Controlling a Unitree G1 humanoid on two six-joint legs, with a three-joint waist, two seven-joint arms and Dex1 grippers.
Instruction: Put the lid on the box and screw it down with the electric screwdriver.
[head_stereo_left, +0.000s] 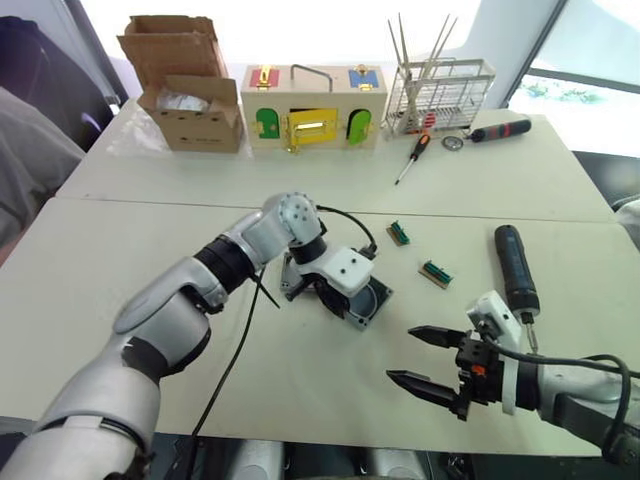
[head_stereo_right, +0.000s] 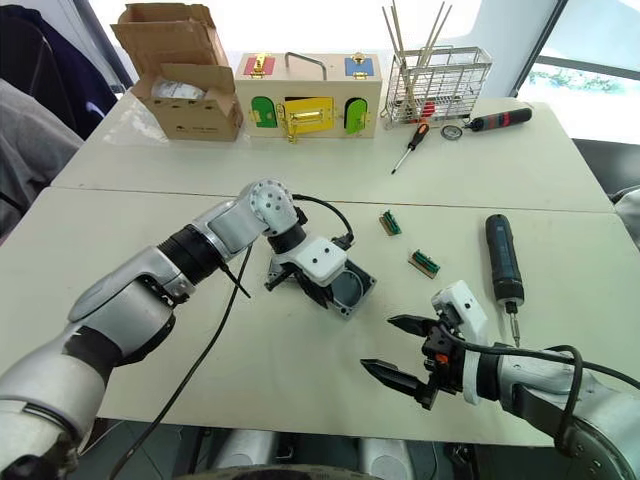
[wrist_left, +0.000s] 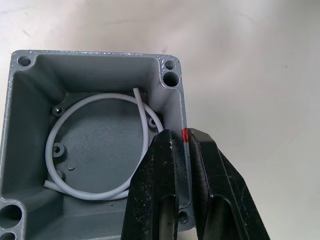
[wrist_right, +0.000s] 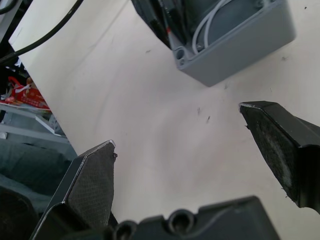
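Note:
The grey box (wrist_left: 90, 150) lies open near the middle of the near table, with a loop of white tube inside. My left gripper (wrist_left: 181, 132) is shut on one wall of the box (head_stereo_left: 372, 305), one finger inside and one outside, beside the small red mark. A grey piece (head_stereo_left: 288, 280) half hidden behind the left wrist may be the lid; I cannot tell. The black electric screwdriver (head_stereo_left: 515, 265) lies to the right, bit toward me. My right gripper (head_stereo_left: 400, 355) hovers open near the front edge, right of and nearer than the box (wrist_right: 235, 45), holding nothing.
On the far table stand a cardboard box (head_stereo_left: 185, 85), a wooden box with coloured doors (head_stereo_left: 312, 108) and a wire rack (head_stereo_left: 440, 95). An orange-handled screwdriver (head_stereo_left: 412, 158) and a red-and-black tool (head_stereo_left: 500, 129) lie near the rack. Two small green connectors (head_stereo_left: 436, 273) lie between box and screwdriver.

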